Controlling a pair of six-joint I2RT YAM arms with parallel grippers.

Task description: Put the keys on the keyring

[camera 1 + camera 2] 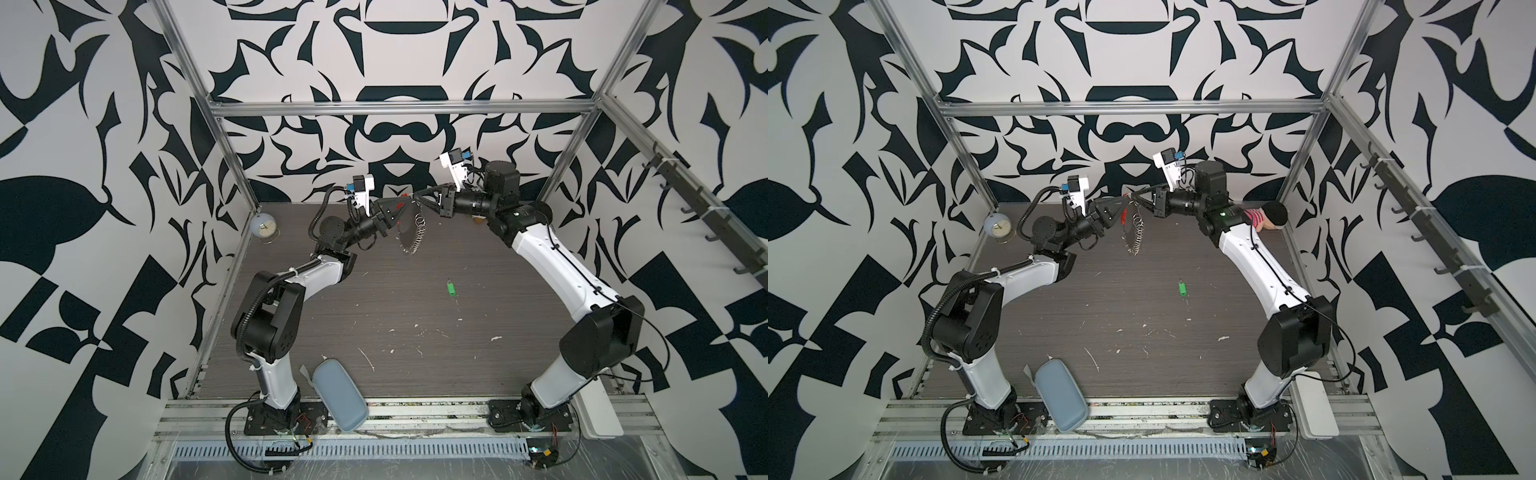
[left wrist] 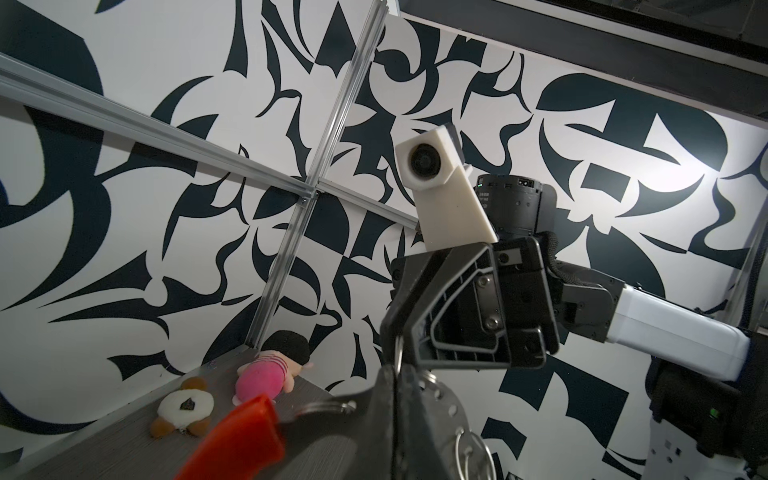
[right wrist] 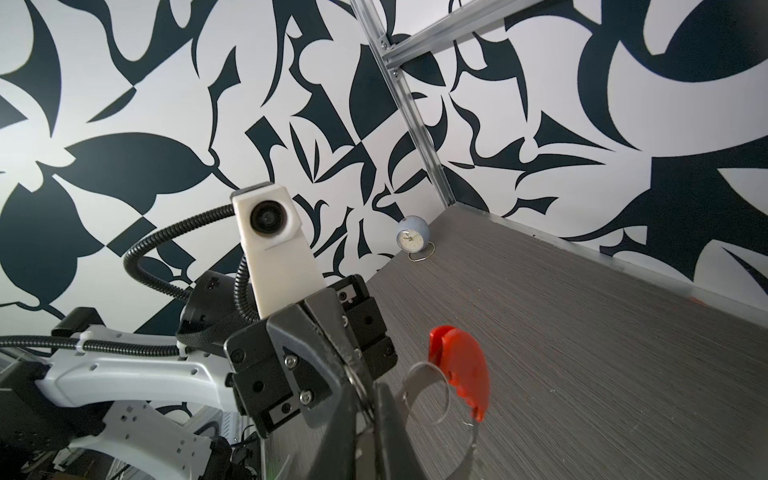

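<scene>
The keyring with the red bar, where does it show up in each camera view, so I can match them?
Both top views: the keyring hangs just above centre.
Left wrist view: close up, red bar in front of the pink doll.
Right wrist view: close up, red bar, alarm clock beyond it.
Shared landmark: that clock, far left corner in both top views; not in the left wrist view.

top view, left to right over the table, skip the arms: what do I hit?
In a top view: clock → case → keyring, hanging in the air → key.
</scene>
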